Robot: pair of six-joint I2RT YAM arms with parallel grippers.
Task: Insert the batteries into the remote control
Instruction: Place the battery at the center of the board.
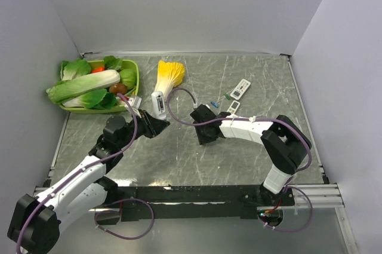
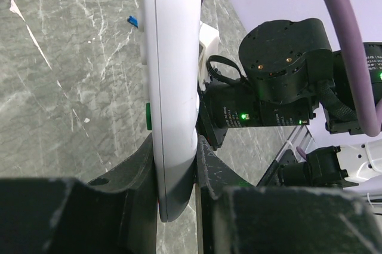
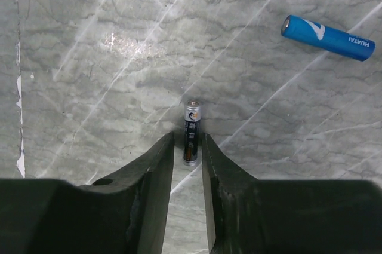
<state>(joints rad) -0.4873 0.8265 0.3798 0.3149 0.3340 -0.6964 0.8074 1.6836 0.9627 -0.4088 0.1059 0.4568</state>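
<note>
Our left gripper (image 2: pixel 176 146) clamps the white remote (image 2: pixel 173 57) near the middle of the tabletop (image 1: pixel 179 161). Our right gripper (image 3: pixel 187 146), barely parted, straddles a dark battery (image 3: pixel 191 124) there; we cannot tell whether it grips. We judge pickup underway; next needs lifting it to the remote.

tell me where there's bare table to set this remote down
Free: the marble between the left tool, right tool and the near rail; also the far right corner beyond the spare remote. Crowded: around the batteries and white piece, and the vegetable basket far left.
</note>
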